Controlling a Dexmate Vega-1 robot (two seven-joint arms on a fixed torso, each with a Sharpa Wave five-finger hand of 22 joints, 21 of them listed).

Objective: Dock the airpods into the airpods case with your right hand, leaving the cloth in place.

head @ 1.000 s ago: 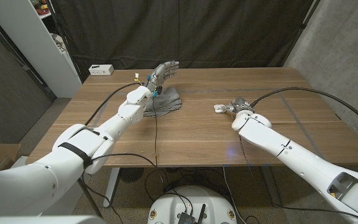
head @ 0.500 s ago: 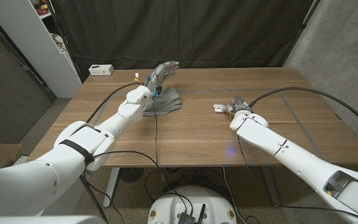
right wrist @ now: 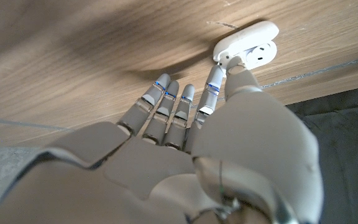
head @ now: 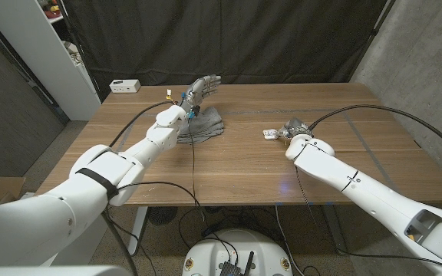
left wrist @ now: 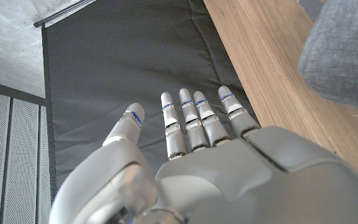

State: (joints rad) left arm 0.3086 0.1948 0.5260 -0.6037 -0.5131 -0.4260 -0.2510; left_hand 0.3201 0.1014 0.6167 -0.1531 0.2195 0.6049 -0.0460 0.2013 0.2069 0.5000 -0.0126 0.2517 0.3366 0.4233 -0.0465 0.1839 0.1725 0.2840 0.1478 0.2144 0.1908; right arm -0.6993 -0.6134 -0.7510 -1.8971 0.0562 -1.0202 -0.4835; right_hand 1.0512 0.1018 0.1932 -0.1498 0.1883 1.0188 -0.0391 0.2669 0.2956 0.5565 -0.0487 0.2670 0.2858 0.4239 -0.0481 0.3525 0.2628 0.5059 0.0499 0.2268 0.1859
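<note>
The white airpods case (head: 270,134) lies open on the wooden table (head: 236,165), right of the middle. My right hand (head: 295,130) reaches it from the right. In the right wrist view the thumb and a fingertip (right wrist: 211,82) pinch a small white airpod (right wrist: 231,60) at the mouth of the case (right wrist: 257,38), and the other fingers stretch out over the wood. The grey cloth (head: 203,123) lies crumpled at the back left. My left hand (head: 202,87) hovers above the cloth's far side, holding nothing; the left wrist view shows its fingers (left wrist: 194,118) apart beside the cloth (left wrist: 347,56).
A small white box (head: 124,86) sits at the table's back left corner. A black curtain (head: 229,38) hangs behind the table and a white shelf (head: 64,54) stands at the left. Thin cables (head: 192,165) run along both arms and over the tabletop.
My right hand and forearm have shifted very slightly at the case. The left hand, the cloth and the case have stayed put.
</note>
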